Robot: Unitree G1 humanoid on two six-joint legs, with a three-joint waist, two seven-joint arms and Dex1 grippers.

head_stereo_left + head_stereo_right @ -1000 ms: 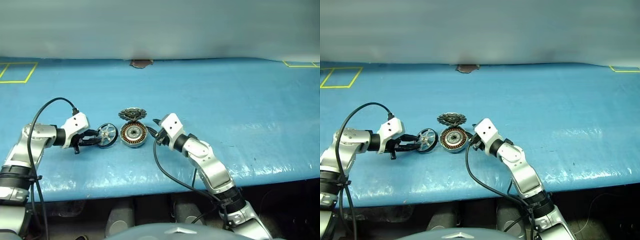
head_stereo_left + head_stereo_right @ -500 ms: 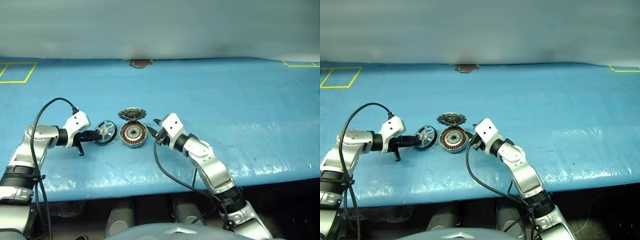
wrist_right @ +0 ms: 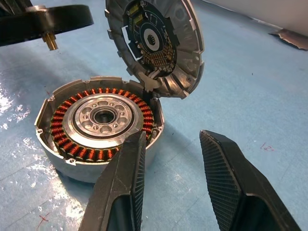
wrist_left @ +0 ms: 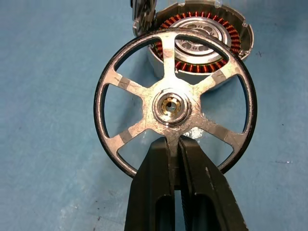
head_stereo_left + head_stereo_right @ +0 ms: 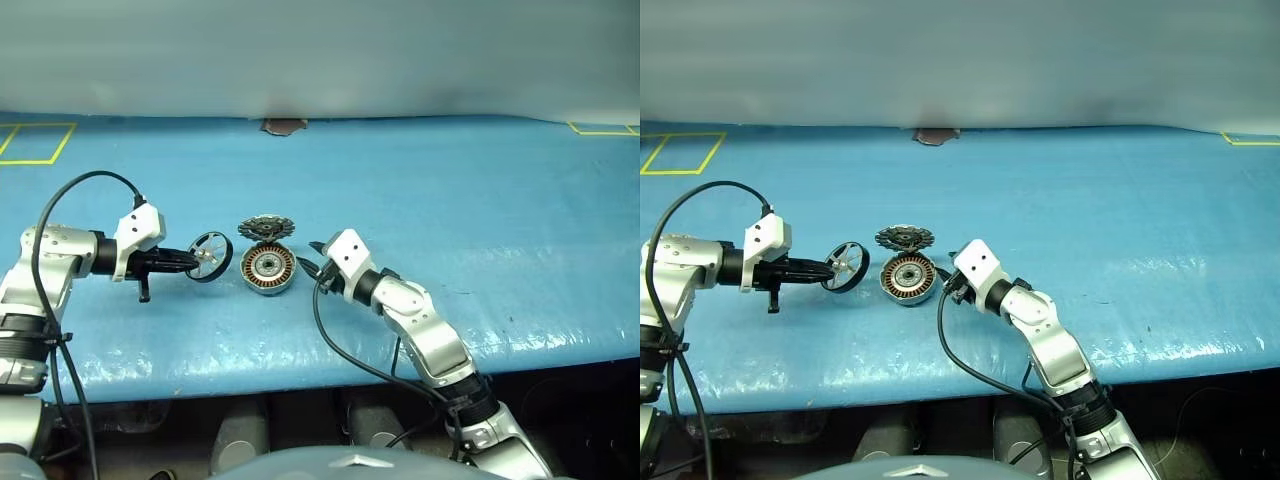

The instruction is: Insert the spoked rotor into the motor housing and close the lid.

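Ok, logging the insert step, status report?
Left gripper shut on spoked rotor, lifted beside motor housing. Right gripper open at housing. Lid hinged up, nothing blocking.

Blue tabletop (image 5: pixel 450 200), yellow tape corners (image 5: pixel 35 143), pale wall (image 5: pixel 320 50) behind.

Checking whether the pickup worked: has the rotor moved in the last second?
Yes. The rotor, pinched in the left hand, has lifted off the mat and drawn slightly away from the housing, which stayed put.
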